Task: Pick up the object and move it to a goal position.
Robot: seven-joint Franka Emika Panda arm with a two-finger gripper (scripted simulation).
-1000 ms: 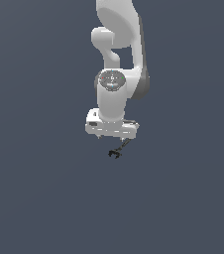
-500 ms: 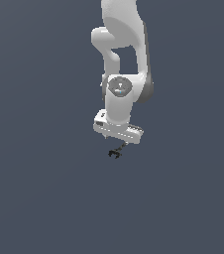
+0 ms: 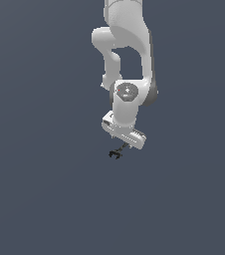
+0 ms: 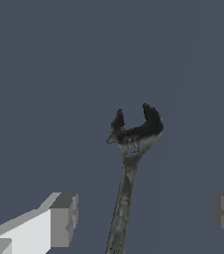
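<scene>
The object (image 3: 116,152) is a tiny black wrench-like thing: a thin stem ending in a small forked head. In the exterior view it sits just below the white hand of my gripper (image 3: 125,144). In the wrist view the object (image 4: 129,163) lies between my two grey fingertips (image 4: 63,218), with its stem running back toward the hand and its forked head pointing away. My gripper (image 4: 144,217) is open wide. Neither fingertip touches the stem. In the exterior view the hand hides the fingers and the near end of the stem.
A plain dark grey-blue surface (image 3: 45,189) fills both views. The white arm (image 3: 127,55) rises above the gripper toward the top of the exterior view. No other thing shows.
The arm has swung and the hand has turned about its axis, now slanting down to the exterior view's right. The object has stayed in about the same place.
</scene>
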